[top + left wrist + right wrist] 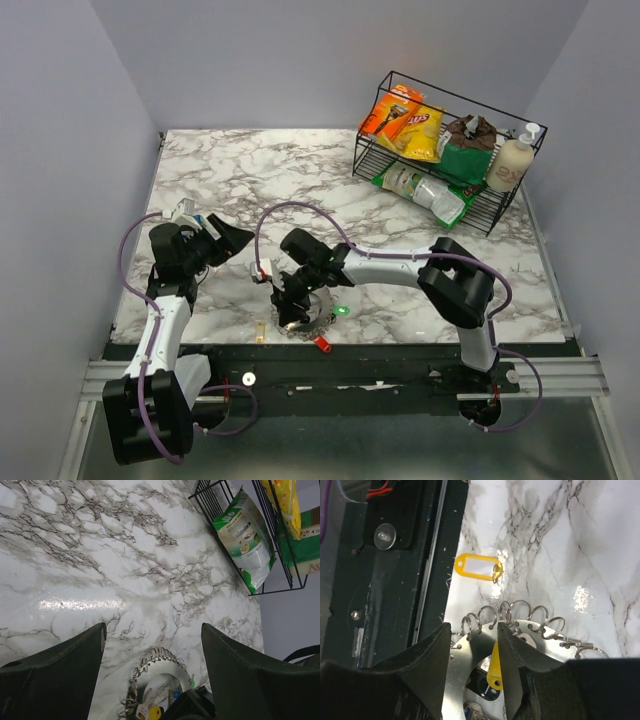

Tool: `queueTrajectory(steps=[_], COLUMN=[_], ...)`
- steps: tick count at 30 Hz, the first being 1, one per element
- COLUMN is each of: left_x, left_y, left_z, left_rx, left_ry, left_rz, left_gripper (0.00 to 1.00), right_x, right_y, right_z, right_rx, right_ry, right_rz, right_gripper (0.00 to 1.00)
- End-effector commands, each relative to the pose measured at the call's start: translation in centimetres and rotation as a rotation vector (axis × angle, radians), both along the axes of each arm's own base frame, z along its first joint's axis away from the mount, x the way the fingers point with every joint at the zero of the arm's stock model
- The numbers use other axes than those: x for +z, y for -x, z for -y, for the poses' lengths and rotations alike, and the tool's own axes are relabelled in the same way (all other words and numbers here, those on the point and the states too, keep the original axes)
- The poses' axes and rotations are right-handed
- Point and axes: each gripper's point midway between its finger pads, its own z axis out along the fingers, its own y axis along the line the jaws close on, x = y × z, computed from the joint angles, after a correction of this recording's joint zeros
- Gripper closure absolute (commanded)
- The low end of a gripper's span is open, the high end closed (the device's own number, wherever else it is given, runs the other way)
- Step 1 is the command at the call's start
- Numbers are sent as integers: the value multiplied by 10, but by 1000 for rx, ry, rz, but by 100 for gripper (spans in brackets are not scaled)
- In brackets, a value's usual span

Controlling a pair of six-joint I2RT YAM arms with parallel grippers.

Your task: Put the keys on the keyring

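The keyring (312,326) is a flat silvery ring plate with wire loops round its rim, lying near the table's front edge. My right gripper (290,312) hangs right over it, jaws apart. In the right wrist view the gripper (474,630) straddles the plate's band (470,655), with nothing clamped. A yellow key head (494,672) lies against the right finger, and a black key (485,686) sits in the ring's hole. A red key (323,343) and a green key (341,310) lie beside the ring. My left gripper (235,240) is open, off to the left and looking at the keyring (160,656).
A yellow key tag (477,566) lies on the marble close to the black front rail (395,555). At the back right, a black wire rack (440,160) holds snack bags and a bottle. The right arm's body hides part of the ring in the left wrist view.
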Motion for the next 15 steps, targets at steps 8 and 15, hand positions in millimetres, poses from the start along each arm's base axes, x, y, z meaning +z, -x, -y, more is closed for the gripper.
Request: queueTrajectory(steps=[8,15], left_x=[8,6], left_y=[1,1], left_z=[3,4], left_rx=[-30,-32], left_ry=[11,16], left_rz=[34,30], left_gripper=[15,15], right_x=[3,0], right_y=[-15,-13], right_z=[-14,-18], right_rx=[-59,-53], right_ry=[-17,-17], right_rz=[29,7], right_gripper=[50,57])
